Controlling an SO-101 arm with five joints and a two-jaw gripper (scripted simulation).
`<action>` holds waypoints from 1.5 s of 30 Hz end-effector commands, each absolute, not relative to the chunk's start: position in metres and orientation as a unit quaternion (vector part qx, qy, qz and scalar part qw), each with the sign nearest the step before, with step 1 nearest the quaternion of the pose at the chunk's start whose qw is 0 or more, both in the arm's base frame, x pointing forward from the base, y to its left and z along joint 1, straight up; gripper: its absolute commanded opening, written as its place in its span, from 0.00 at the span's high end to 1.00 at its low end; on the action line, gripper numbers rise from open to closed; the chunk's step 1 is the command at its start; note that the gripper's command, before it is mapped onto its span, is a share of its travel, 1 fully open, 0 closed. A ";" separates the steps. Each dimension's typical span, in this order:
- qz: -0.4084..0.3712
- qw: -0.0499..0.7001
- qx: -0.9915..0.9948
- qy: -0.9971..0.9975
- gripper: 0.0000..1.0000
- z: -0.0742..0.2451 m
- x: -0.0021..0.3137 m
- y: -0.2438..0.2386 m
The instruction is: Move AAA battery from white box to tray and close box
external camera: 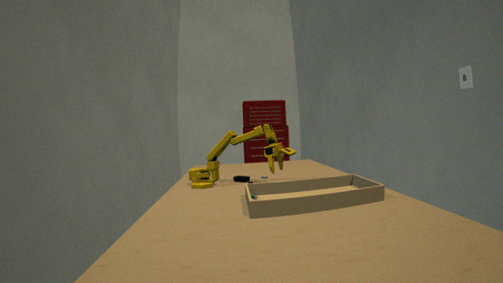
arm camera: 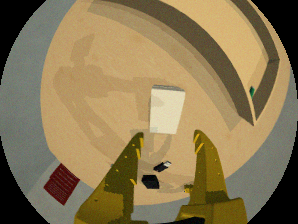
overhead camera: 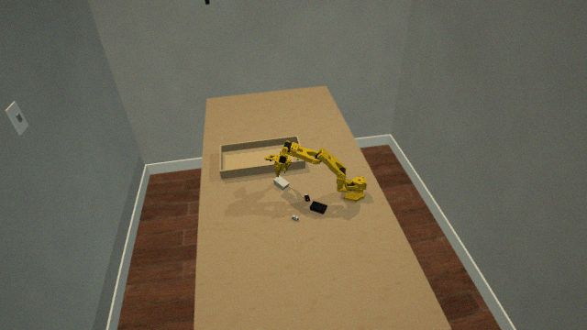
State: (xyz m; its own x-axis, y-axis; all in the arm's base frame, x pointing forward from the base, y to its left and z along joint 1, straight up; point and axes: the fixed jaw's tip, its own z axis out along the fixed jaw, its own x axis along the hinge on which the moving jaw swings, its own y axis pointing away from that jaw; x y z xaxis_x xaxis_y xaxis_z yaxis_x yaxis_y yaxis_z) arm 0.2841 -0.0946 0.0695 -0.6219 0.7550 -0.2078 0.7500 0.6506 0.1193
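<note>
Your gripper point(arm camera: 166, 145) hangs part-open over the white box point(arm camera: 165, 110), holding nothing.
Box is lidded (battery inside hidden); tray point(overhead camera: 257, 171) corner shows a tiny green speck point(arm camera: 253, 91).

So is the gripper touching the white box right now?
Apart. In the exterior view the gripper hangs well above the table, and the wrist view shows the white box lying beyond the parted fingertips, with bare table between.
</note>
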 end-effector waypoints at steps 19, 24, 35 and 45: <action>0.014 0.168 0.410 0.896 0.72 0.088 0.292 -0.097; 0.014 0.163 0.411 0.897 0.72 0.084 0.292 -0.097; 0.013 0.146 0.416 0.898 0.72 0.070 0.293 -0.098; 0.012 0.124 0.421 0.899 0.72 0.051 0.293 -0.098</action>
